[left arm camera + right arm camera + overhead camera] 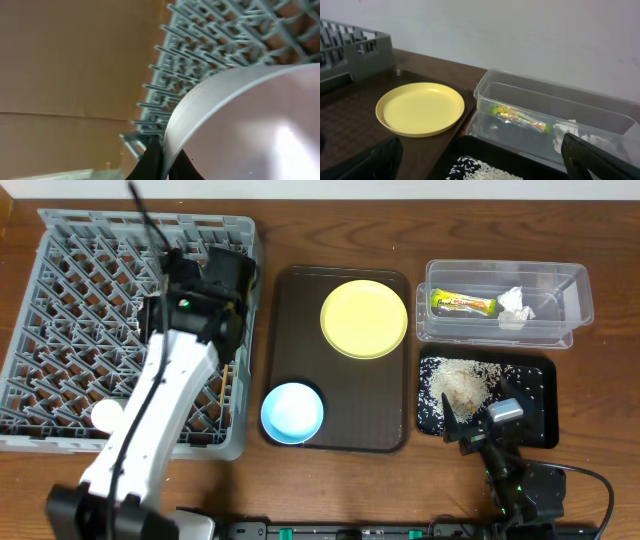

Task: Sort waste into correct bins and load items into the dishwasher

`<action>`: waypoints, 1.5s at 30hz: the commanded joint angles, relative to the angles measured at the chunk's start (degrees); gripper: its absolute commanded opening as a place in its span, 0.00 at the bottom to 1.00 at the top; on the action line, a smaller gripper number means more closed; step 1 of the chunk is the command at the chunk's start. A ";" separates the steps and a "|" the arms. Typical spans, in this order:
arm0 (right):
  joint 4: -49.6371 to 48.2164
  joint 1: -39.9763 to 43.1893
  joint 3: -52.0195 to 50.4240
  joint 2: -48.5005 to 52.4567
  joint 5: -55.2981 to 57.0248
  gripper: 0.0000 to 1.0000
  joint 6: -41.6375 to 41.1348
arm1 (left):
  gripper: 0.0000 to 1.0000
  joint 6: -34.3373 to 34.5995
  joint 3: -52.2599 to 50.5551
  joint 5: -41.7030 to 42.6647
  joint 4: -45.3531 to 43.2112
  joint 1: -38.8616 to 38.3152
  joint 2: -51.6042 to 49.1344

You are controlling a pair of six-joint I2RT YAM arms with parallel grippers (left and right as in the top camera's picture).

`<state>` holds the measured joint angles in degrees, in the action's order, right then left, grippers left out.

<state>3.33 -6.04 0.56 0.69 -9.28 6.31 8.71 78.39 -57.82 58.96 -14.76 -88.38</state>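
My left gripper (225, 280) (162, 147) is shut on the rim of the white bowl (250, 125), which it holds over the grey dish rack (60, 310) (200, 45). A small white cup (105, 415) sits in the rack's front left. The yellow plate (363, 318) (420, 107) and the light blue bowl (292, 412) lie on the dark brown tray (340, 442). The clear tub (580, 290) (520, 85) holds the snack wrapper (463, 304) (520, 116) and the tissue (513, 307) (580, 134). Rice grains (462, 383) (475, 174) lie on the black tray (540, 405). My right gripper (470, 430) (480, 165) is open and empty at that tray's front edge.
The rack stands at the far left, the brown tray in the middle, and the tub and black tray at the right. Bare wooden table (600, 390) shows to the right of the bins and along the front edge.
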 commanded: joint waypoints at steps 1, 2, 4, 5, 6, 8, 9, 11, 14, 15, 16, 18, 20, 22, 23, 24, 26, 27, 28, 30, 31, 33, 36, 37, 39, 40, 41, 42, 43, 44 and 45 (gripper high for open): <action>-0.04 0.39 -0.26 -0.37 -0.39 0.99 -0.68 | 0.08 -0.26 -1.05 -9.33 -1.40 0.09 -3.23; -0.04 0.39 -0.26 -0.37 -0.39 0.99 -0.68 | 0.08 -0.26 -1.05 -9.33 -1.79 0.09 -4.15; -0.04 0.39 -0.26 -0.37 -0.39 0.99 -0.68 | 0.08 -0.26 -1.05 -9.29 -3.74 0.09 -5.77; -0.04 0.39 -0.26 -0.37 -0.39 0.99 -0.68 | 0.08 -0.28 -1.05 -9.31 -4.72 0.07 -6.43; -0.04 0.39 -0.26 -0.37 -0.39 0.99 -0.68 | 0.08 -0.28 -1.05 -9.31 -5.73 0.07 -7.04; -0.04 0.39 -0.26 -0.37 -0.39 0.99 -0.68 | 0.07 -0.31 -1.05 -9.31 -8.13 0.07 -8.00; -0.04 0.39 -0.26 -0.37 -0.39 0.99 -0.68 | 0.08 -0.39 -1.05 -9.31 -9.64 0.09 -8.46; -0.04 0.39 -0.26 -0.37 -0.39 0.99 -0.68 | 0.07 -1.95 -1.05 -9.31 -13.44 0.09 -9.31; -0.04 0.39 -0.26 -0.37 -0.39 0.99 -0.68 | 0.08 -5.77 -1.05 -9.25 -20.22 0.09 -10.97; -0.04 0.39 -0.26 -0.37 -0.39 0.99 -0.68 | 0.07 -6.84 -1.05 -9.27 -22.14 0.09 -11.63; -0.04 0.39 -0.26 -0.37 -0.39 0.99 -0.68 | 0.08 -8.31 -1.05 -9.27 -24.15 0.09 -12.48; -0.04 0.39 -0.26 -0.37 -0.39 0.99 -0.68 | 0.08 -11.19 -1.05 -9.29 -28.02 0.09 -14.05; -0.04 0.39 -0.26 -0.37 -0.39 0.99 -0.68 | 0.08 -14.38 -1.05 -9.29 -31.58 0.09 -15.76; -0.04 0.39 -0.26 -0.37 -0.39 0.99 -0.68 | 0.08 -17.44 -1.05 -9.31 -34.73 0.09 -17.35; -0.04 0.39 -0.26 -0.37 -0.39 0.99 -0.68 | 0.08 -19.06 -1.05 -9.31 -36.26 0.09 -18.12; -0.04 0.39 -0.26 -0.37 -0.39 0.99 -0.68 | 0.08 -21.00 -1.05 -9.31 -38.10 0.17 -18.93; -0.04 0.39 -0.26 -0.37 -0.39 0.99 -0.68 | 0.08 -23.89 -1.05 -9.31 -40.92 0.35 -20.09; -0.04 0.39 -0.26 -0.37 -0.39 0.99 -0.68 | 0.08 -25.55 -1.05 -9.33 -42.25 0.46 -20.61; -0.04 0.39 -0.26 -0.37 -0.39 0.99 -0.68 | 0.08 -27.26 -1.05 -9.31 -43.85 0.63 -21.00; -0.04 0.39 -0.26 -0.37 -0.39 0.99 -0.68 | 0.08 -30.05 -1.05 -9.31 -46.56 0.98 -21.64; -0.04 0.39 -0.24 -0.37 -0.39 0.99 -0.68 | 0.08 -30.93 -1.05 -9.31 -47.17 1.01 -21.75; -0.04 0.39 -0.26 -0.37 -0.39 0.99 -0.68 | 0.08 -31.87 -1.05 -9.29 -47.54 0.94 -21.79; -0.04 0.39 -0.26 -0.37 -0.39 0.99 -0.68 | 0.08 -31.85 -1.05 -9.38 -46.12 0.37 -21.79; -0.04 0.39 -0.26 -0.37 -0.39 0.99 -0.68 | 0.08 -31.82 -1.05 -10.19 -46.01 0.33 -21.79; -0.04 0.39 -0.26 -0.37 -0.39 0.99 -0.68 | 0.08 -31.85 -1.05 -11.54 -46.58 0.48 -21.79; -0.04 0.39 -0.26 -0.37 -0.39 0.99 -0.68 | 0.08 -32.09 -1.05 -11.76 -46.97 0.76 -21.79; -0.04 0.39 -0.26 -0.37 -0.39 0.99 -0.68 | 0.08 -32.24 -1.05 -11.89 -47.12 1.01 -21.79; -0.04 0.39 -0.26 -0.37 -0.39 0.99 -0.68 | 0.08 -32.22 -1.05 -11.87 -47.10 1.27 -21.79; -0.04 0.39 -0.26 -0.37 -0.39 0.99 -0.68 | 0.08 -32.22 -1.05 -11.87 -47.08 1.27 -21.81; -0.04 0.39 -0.26 -0.37 -0.39 0.99 -0.68 | 0.08 -32.22 -1.05 -11.85 -47.10 1.31 -21.86; -0.04 0.39 -0.26 -0.37 -0.39 0.99 -0.68 | 0.08 -32.20 -1.05 -11.82 -47.12 1.31 -21.86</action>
<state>3.33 -6.04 0.56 0.69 -9.28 6.31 -22.81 77.25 -68.10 11.94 -14.00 -109.32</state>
